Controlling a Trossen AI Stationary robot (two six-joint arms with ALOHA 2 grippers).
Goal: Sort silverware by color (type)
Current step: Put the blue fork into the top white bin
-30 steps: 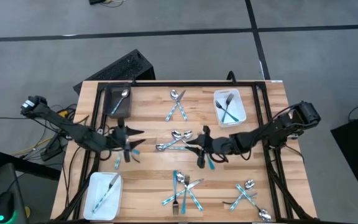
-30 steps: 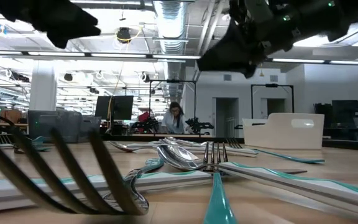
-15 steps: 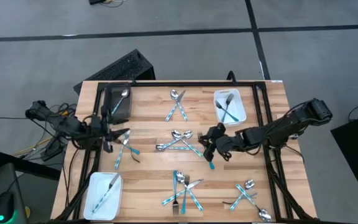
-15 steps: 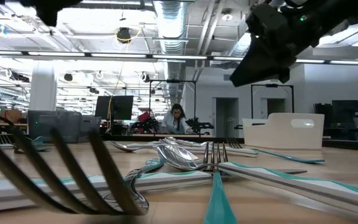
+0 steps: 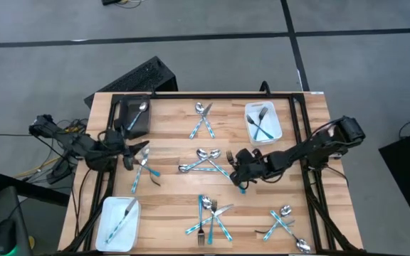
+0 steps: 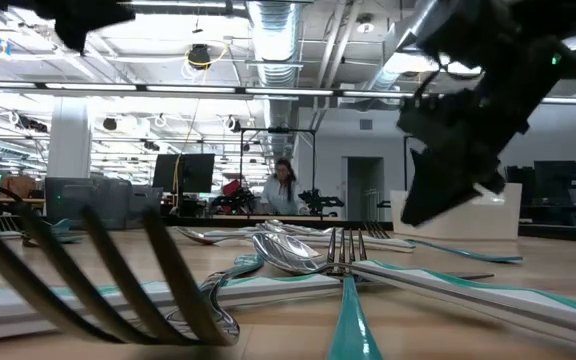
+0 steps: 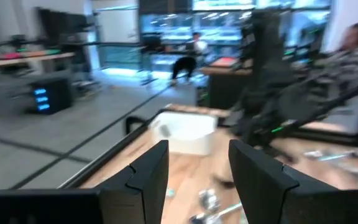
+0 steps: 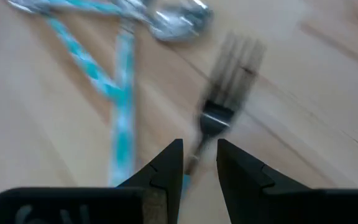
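Observation:
The silverware, teal-handled forks, spoons and knives, lies in loose heaps on the wooden table (image 5: 176, 192): far middle (image 5: 203, 121), centre (image 5: 202, 161), near middle (image 5: 208, 217), near right (image 5: 283, 222) and left (image 5: 142, 172). My right gripper (image 5: 239, 171) is over the table's centre, part open above a fork (image 5: 230, 158), just right of the centre heap. My left gripper (image 5: 134, 152) stands open and empty by the table's left edge; nothing shows between its fingers in the left wrist view (image 7: 197, 152). The fork's thin neck (image 8: 197, 152), just behind the head, shows between my right gripper's two fingers. The fingers slant down from the table's right side. The tines (image 8: 238, 59) reach out past the fingertips and the teal handle end (image 5: 243, 188) sticks out behind. The fork lies on the table.
A dark grey bin (image 5: 125, 122) with a spoon stands at the far left. One white tray (image 5: 250, 124) at the far right holds forks, another (image 5: 107, 226) at the near left holds a knife. Black frame rails run along the table's left and right sides.
My left gripper has drawn back toward the table's left edge and risen, leaving the left heap lying in the open. My right gripper has sunk toward the table, rolled and tipped its fingers downward, the fork staying where it lay.

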